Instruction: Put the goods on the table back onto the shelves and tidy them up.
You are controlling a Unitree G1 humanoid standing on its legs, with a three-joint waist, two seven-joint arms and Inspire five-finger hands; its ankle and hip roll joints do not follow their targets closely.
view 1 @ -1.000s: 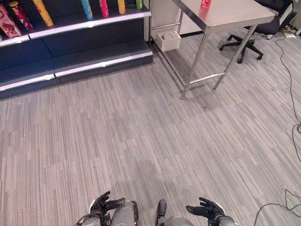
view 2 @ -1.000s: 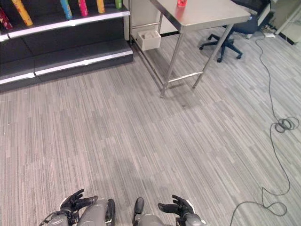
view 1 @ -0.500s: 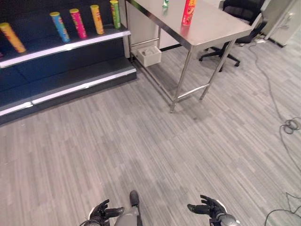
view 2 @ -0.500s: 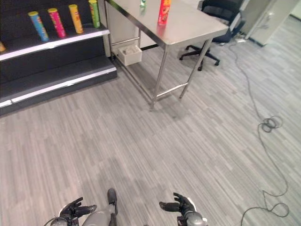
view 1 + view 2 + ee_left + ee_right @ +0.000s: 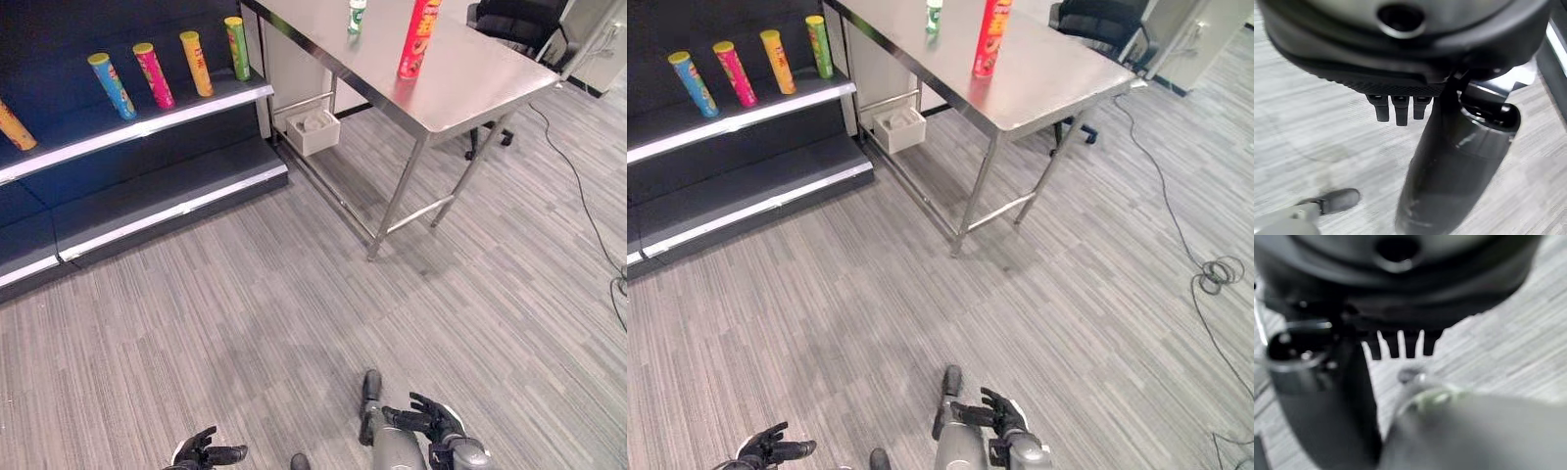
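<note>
A tall red can [image 5: 415, 39] and a small green-and-white bottle [image 5: 357, 17] stand on the steel table [image 5: 470, 83] at the far right. To the left, the dark shelf [image 5: 147, 122] carries upright cans in a row: blue [image 5: 111, 86], pink [image 5: 154, 75], yellow [image 5: 195, 64] and green [image 5: 237, 48], and an orange one [image 5: 15, 127] farther left. My left hand [image 5: 206, 454] and right hand [image 5: 431, 421] hang low near me, far from table and shelf. Both are open and hold nothing. The wrist views show straight fingers [image 5: 1396, 108] [image 5: 1400, 345] over the floor.
A white box [image 5: 313, 130] sits on the floor under the table's shelf-side end. A black office chair [image 5: 514, 22] stands behind the table. The lower shelf board [image 5: 167, 191] is bare. Wide grey floor lies between me and the table legs [image 5: 397, 206].
The whole picture has shifted, so the camera has moved: table and shelf now sit lower and larger, with more of the tabletop showing. Both hands stay low and open.
</note>
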